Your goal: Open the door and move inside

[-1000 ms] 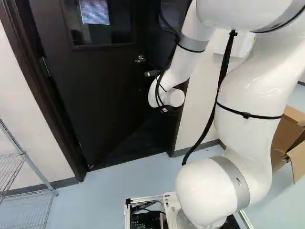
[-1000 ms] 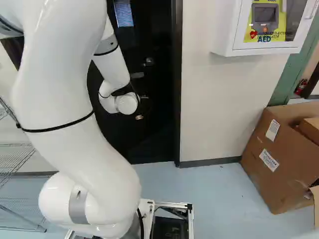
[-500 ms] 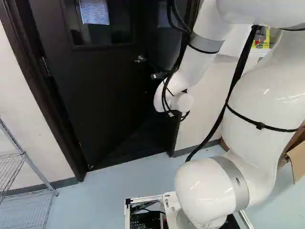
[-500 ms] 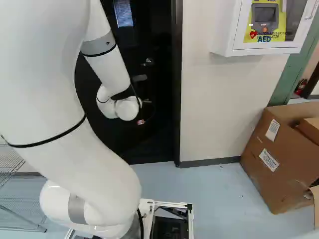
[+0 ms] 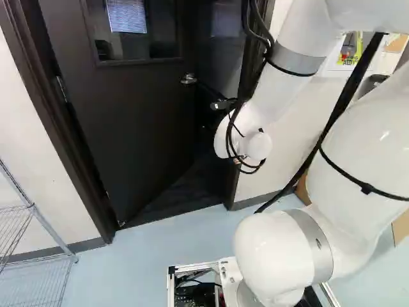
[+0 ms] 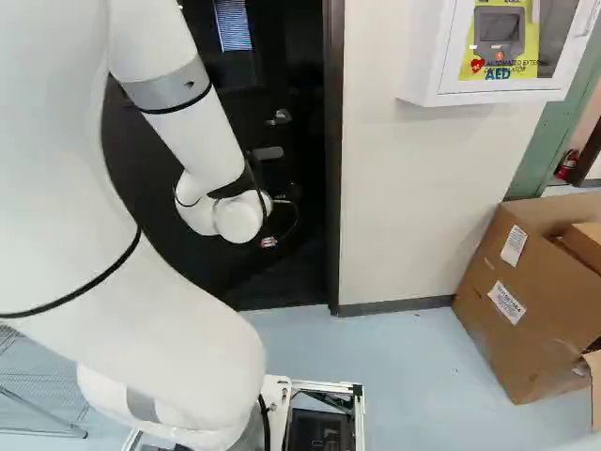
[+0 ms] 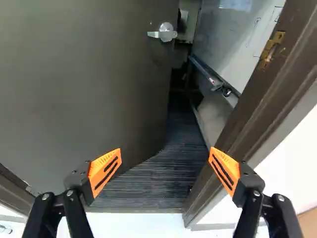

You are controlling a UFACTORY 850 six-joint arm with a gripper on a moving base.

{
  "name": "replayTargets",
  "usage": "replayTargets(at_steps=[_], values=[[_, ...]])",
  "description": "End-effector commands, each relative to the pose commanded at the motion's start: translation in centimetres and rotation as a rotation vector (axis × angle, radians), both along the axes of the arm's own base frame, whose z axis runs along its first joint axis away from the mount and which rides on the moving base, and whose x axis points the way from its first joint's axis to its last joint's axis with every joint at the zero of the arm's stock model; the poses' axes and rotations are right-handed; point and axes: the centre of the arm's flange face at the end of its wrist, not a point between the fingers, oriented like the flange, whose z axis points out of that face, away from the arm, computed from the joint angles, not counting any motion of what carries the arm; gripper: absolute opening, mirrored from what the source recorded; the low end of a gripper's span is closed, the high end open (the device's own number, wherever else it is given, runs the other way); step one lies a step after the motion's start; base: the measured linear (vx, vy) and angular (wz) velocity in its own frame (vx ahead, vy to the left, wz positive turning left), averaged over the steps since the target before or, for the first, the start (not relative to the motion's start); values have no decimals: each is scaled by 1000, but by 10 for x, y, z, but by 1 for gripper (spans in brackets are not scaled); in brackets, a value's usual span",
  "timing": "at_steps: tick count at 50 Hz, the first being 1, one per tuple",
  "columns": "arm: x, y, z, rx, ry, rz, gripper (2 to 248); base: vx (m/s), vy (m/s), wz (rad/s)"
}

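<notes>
Likely mid-opening. Ahead of the base, facing a door (image 7: pixel 84 89) ajar inward, handle (image 7: pixel 166 33) ungripped. Holding nothing in gripper (image 7: pixel 165 151), fingers spread wide. Next: probably push further, clear the door frame (image 7: pixel 262 89), drive through. On pale blue floor (image 5: pixel 147 256), left to right: wire shelf (image 5: pixel 54 235), then past doorway, white wall box (image 6: pixel 502 91) above, cardboard box (image 6: pixel 498 329) below.

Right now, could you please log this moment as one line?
door: open inward | handle: ungripped | end effector: open, holding nothing | base: short of frame
</notes>
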Motion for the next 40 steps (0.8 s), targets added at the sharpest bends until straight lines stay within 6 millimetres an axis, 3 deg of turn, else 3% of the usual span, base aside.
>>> replayTargets(at_steps=[21,40], values=[[-38,-17,-3,0,-7,-57,247,0,0,0],[-43,-20,-3,0,-9,-67,247,0,0,0]])
